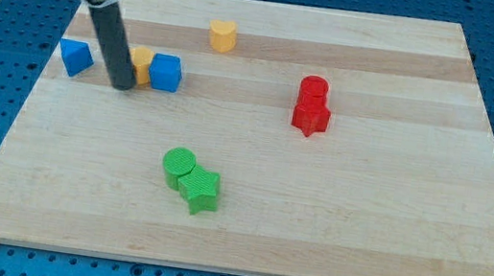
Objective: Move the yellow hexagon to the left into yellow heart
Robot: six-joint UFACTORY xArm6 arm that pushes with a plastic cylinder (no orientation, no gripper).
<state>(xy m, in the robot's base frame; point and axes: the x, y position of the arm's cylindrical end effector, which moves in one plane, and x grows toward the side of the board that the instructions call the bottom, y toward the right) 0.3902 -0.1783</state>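
Observation:
My tip (123, 86) rests on the wooden board (244, 225) at the upper left. It touches the left side of a yellow block (143, 63), partly hidden behind the rod; its shape is hard to make out. A blue cube (166, 72) sits against that yellow block's right side. A second yellow block (223, 35), heart-like in shape, lies further up and to the right, apart from the others.
A blue triangular block (75, 57) lies left of the rod. A red cylinder (313, 89) and a red star-like block (311, 116) touch at the right. A green cylinder (179, 165) and a green star-like block (199, 189) touch near the bottom middle.

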